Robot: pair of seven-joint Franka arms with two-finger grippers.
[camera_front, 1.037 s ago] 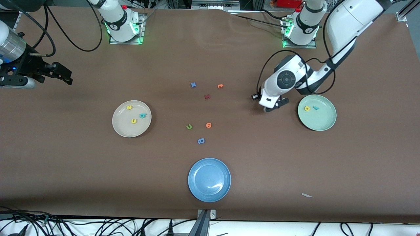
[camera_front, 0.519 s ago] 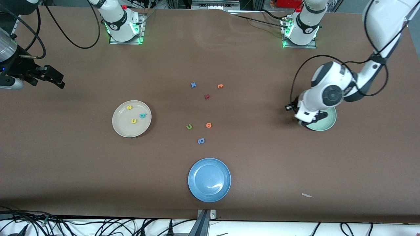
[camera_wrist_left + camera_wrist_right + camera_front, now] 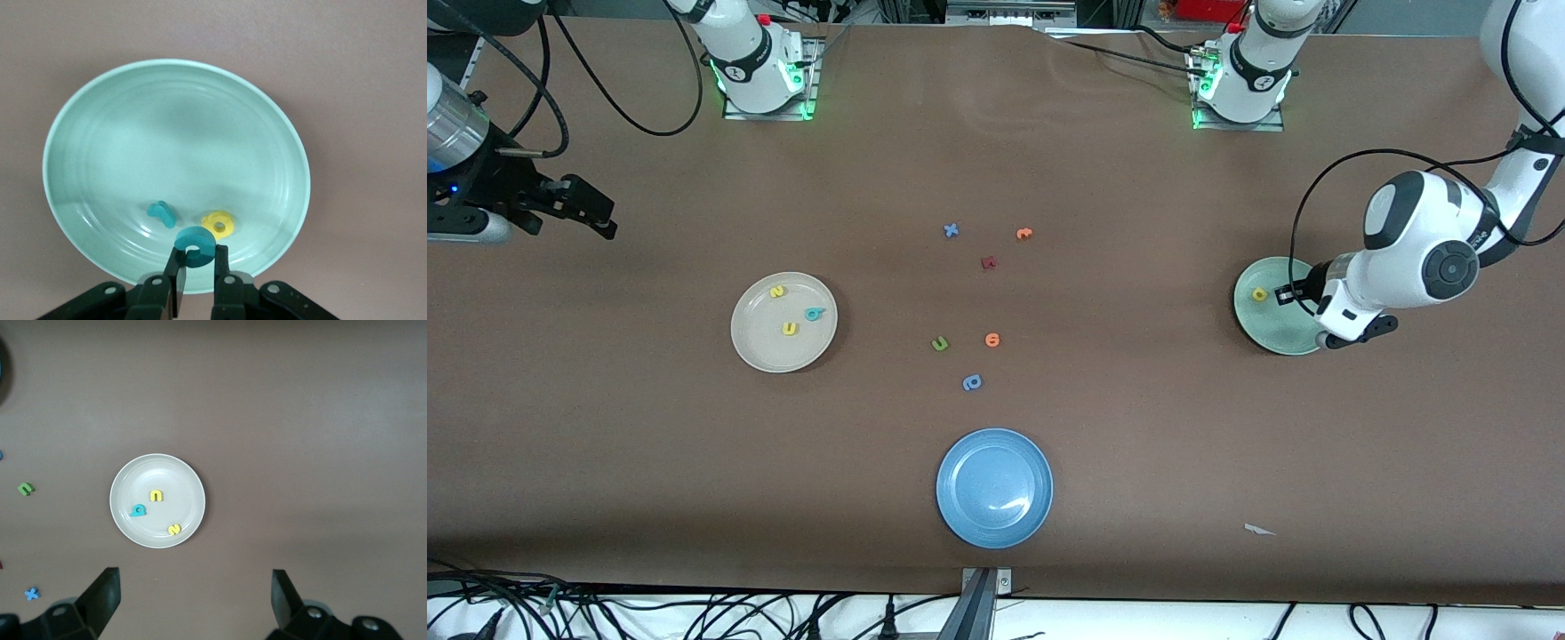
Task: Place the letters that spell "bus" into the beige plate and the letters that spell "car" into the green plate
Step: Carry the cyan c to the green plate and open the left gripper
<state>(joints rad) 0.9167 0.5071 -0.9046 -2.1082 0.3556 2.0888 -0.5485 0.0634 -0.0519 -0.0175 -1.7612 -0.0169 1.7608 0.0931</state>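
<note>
Tabletop: brown tabletop (image 3: 1138, 427), 3 plates on it.
Change: my left tool (image 3: 195, 267) has swung from beside the green plate (image 3: 1272, 333) to over it, right of frame.
Left tool: pinched narrow on the teal "c" (image 3: 195, 244), above the yellow "a" (image 3: 1259, 294) and teal "r" (image 3: 162, 213).
Right tool (image 3: 193, 593): wide, waiting upper left.
Beige plate (image 3: 751, 342): I see "bus" complete.
Meaning: I judge only releasing remains.

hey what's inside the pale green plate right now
On the round mint-green plate lie a small teal letter and a yellow letter. The left gripper holds a teal "c" above it, hiding the rim underneath.
</note>
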